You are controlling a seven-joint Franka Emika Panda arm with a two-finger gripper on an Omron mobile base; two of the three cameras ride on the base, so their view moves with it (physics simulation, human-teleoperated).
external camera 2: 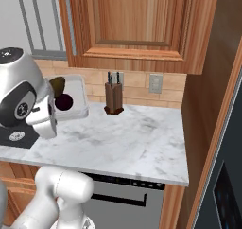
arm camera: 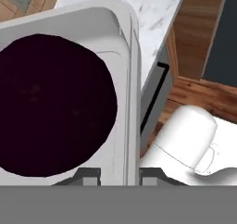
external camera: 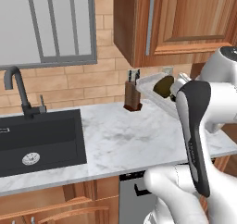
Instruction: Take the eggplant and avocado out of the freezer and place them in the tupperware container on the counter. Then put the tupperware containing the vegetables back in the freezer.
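The tupperware container (arm camera: 130,75) hangs tilted above the counter (external camera: 125,140), and my gripper (arm camera: 119,174) is shut on its rim, one fingertip (arm camera: 88,174) on each side of the wall. The dark purple eggplant (arm camera: 51,107) lies inside it, close to the hand camera. In the right base view the eggplant (external camera 2: 64,101) and the olive-brown avocado (external camera 2: 57,86) sit together in the container (external camera 2: 79,100), partly behind my arm. The left base view shows the avocado (external camera: 164,85) in the raised container (external camera: 150,86). The freezer's dark front (external camera 2: 229,176) is at the far right.
A brown knife block (external camera: 133,96) stands at the back of the counter by the brick wall. A dark sink (external camera: 41,140) with a black tap lies at the left. Wooden wall cupboards (external camera 2: 132,20) hang overhead. A grey dishwasher front (external camera 2: 127,199) sits below the counter.
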